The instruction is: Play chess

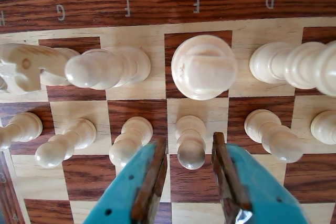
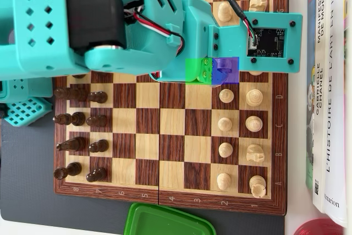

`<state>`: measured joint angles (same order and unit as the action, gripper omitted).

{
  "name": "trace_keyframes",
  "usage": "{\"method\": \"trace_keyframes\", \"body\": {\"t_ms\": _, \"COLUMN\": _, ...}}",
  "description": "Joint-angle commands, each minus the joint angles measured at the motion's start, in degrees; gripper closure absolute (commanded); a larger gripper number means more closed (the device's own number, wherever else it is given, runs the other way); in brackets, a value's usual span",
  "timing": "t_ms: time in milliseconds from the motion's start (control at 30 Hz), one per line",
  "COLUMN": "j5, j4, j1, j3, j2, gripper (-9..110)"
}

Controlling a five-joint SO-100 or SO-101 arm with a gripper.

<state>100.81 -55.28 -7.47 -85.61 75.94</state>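
Overhead view gives the widest picture: the teal arm [image 2: 93, 23] covers the 12 o'clock half of the chessboard [image 2: 165, 136], hiding whichever pieces stand under it, so any drop or swing there happens blind from this camera; the dark pieces [image 2: 80, 144] at 9 o'clock and the pale pieces [image 2: 239, 136] at 3 o'clock stand in their ranks on the visible half, with books [image 2: 330, 81] off the board at 3 o'clock and a green lid [image 2: 168, 221] at 6 o'clock on the counter. Wrist view narrows it to the pale side: the large round-topped piece [image 1: 203, 66] on the E file sits at 12 o'clock, a tall piece [image 1: 107, 66] at 10 o'clock, another [image 1: 294, 64] at 2 o'clock. Smallest and most at stake is the E-file pawn [image 1: 190, 142], standing between the 2 fingers of the claw [image 1: 189, 177], which is spread wider than the pawn and grips nothing, its pads apart from the wood on both sides. My judgement is that the chief risk is crowding: the neighbouring pawns [image 1: 130, 140] at 9 o'clock and [image 1: 273, 135] at 3 o'clock stand near the outer faces of the fingers, so a skewed descent could topple 1 of them. Closing too high on the rounded head could also squeeze the pawn out, tipping it toward the back rank.
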Motion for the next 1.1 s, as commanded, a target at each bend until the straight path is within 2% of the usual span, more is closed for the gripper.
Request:
{"method": "trace_keyframes", "body": {"t_ms": 0, "j5": 0.2, "j4": -0.1, "j1": 0.4, "j3": 1.1, "j2": 0.4, "gripper": 88}}
{"method": "trace_keyframes", "body": {"t_ms": 1067, "j5": 0.2, "j4": -0.1, "j1": 0.7, "j3": 1.0, "j2": -1.2, "gripper": 89}}
